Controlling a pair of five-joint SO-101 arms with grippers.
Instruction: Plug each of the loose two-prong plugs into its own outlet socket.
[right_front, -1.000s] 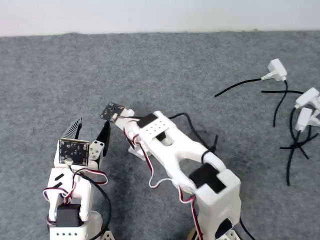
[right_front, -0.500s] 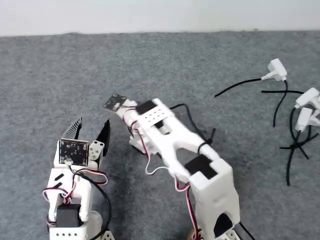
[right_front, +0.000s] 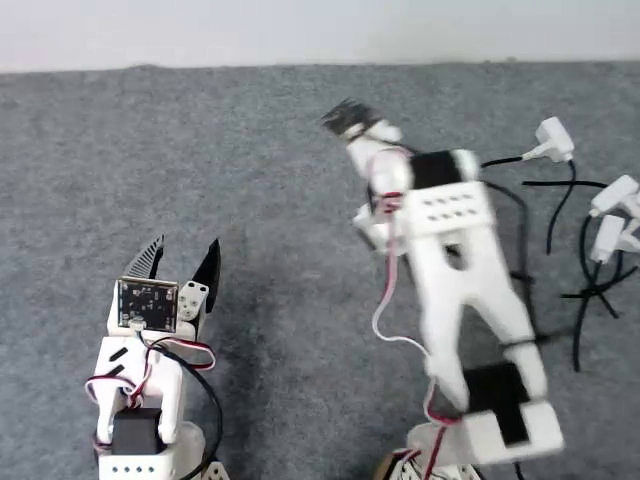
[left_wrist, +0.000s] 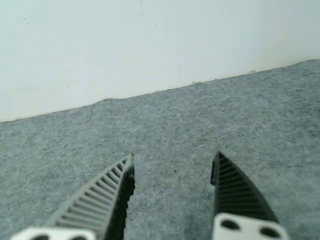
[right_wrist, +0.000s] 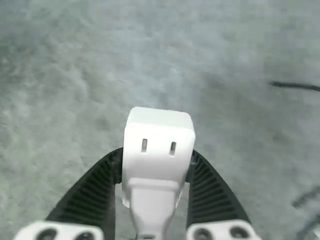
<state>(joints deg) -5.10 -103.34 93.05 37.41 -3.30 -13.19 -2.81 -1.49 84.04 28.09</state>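
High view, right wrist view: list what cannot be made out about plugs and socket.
1. Right wrist view: the frame edge cuts off the cord of the socket in the right end effector.
2. High view: motion blur smears the right arm; its grip is unreadable.
3. High view: white plugs too small to count prongs; some clipped at the right edge.

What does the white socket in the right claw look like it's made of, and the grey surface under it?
Outlet socket: likely hard moulded plastic, white and smooth, with rounded edges and two clean-cut slots. Grey surface: looks like felt or short-pile carpet, matte, with a fuzzy, mottled texture; the exact fabric is unclear.
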